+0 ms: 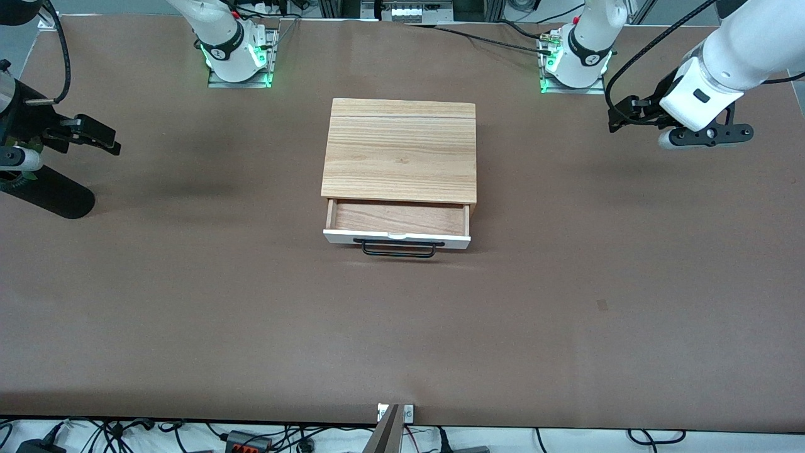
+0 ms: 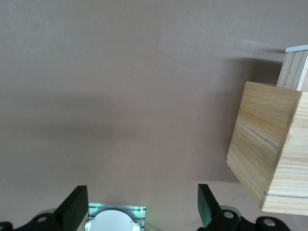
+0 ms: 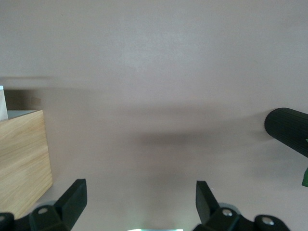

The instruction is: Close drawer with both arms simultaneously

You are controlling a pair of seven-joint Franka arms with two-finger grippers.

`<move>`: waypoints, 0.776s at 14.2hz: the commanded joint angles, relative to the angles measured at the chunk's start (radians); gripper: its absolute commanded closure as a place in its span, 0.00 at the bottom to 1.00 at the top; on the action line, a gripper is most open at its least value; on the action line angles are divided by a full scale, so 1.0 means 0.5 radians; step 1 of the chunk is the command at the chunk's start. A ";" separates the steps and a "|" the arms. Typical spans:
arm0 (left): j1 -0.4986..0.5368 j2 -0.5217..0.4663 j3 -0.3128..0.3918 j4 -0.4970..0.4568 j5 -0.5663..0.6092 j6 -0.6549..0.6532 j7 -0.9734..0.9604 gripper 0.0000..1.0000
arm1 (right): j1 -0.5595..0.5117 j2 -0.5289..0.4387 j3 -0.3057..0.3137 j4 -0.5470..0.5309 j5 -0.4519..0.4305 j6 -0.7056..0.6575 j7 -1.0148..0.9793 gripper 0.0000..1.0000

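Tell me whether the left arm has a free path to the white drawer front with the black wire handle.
Probably yes: only bare brown table lies between the left gripper and the drawer front.

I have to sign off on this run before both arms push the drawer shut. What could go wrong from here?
1. The left hand and right hand hang open over bare table at their own ends, far from the drawer; uneven arrival could skew it.
2. The cabinet looks unfixed on the table, so a push may slide it toward the bases.
3. The wire handle juts out and could snag a finger.
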 commanded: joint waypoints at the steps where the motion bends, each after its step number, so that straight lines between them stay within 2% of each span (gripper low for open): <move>1: 0.022 0.032 0.002 0.059 -0.031 -0.045 0.058 0.00 | -0.009 -0.014 0.014 0.012 0.011 -0.019 0.003 0.00; 8: 0.087 0.120 -0.004 0.154 -0.077 -0.119 0.214 0.00 | -0.012 -0.014 0.014 0.012 0.011 -0.025 0.003 0.00; 11: 0.072 0.145 -0.026 0.160 -0.184 -0.131 0.214 0.00 | -0.012 -0.014 0.017 0.012 0.011 -0.032 0.003 0.00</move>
